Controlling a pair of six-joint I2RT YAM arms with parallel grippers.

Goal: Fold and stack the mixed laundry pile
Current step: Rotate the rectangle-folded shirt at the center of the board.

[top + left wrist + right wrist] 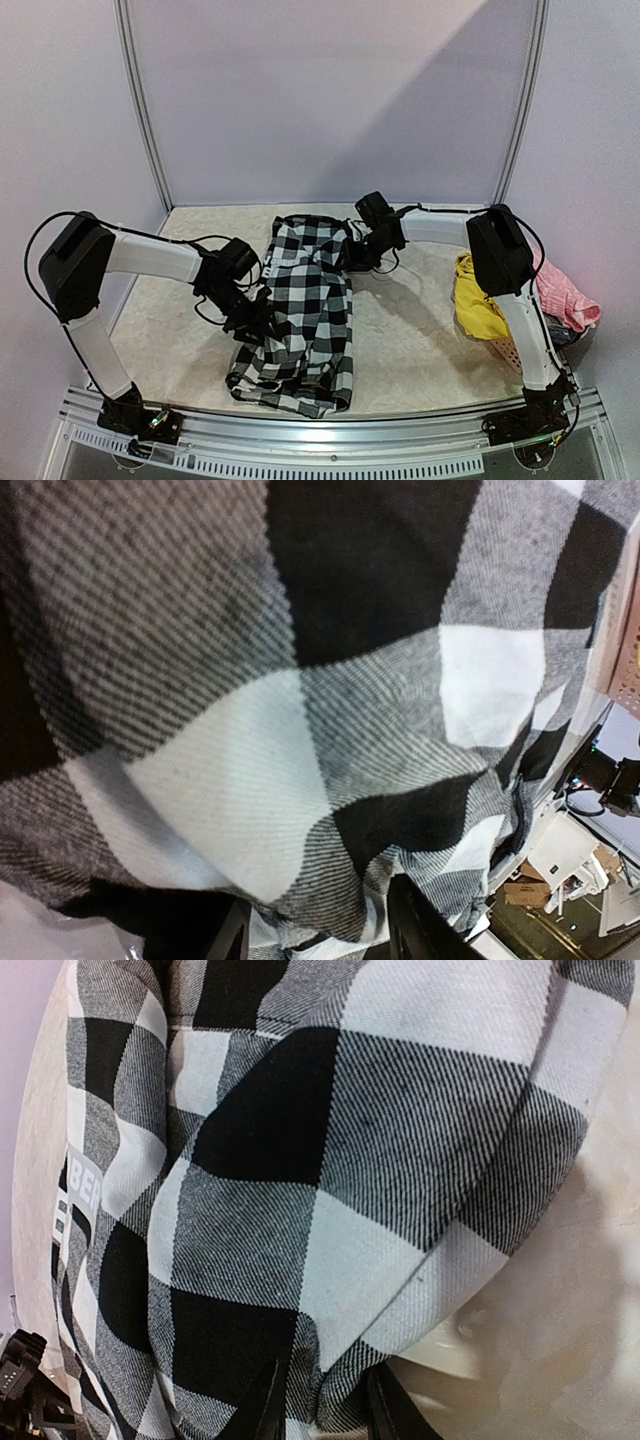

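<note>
The black-and-white checked shirt [304, 315] lies lengthwise in the middle of the table. My left gripper [252, 318] is at its left edge, opening on the cloth; the checked fabric [300, 730] fills the left wrist view and bunches between the fingers [420, 925]. My right gripper [352, 255] is at the shirt's far right edge, shut on a fold of it [340, 1210]. A bright yellow garment [478, 300] and a pink one [565, 295] sit in the basket at the right. The blue-grey garment is barely visible, if at all.
The salmon perforated basket [505, 352] stands at the table's right edge beside the right arm. A metal rail [330, 425] runs along the near edge. White walls enclose the back and sides.
</note>
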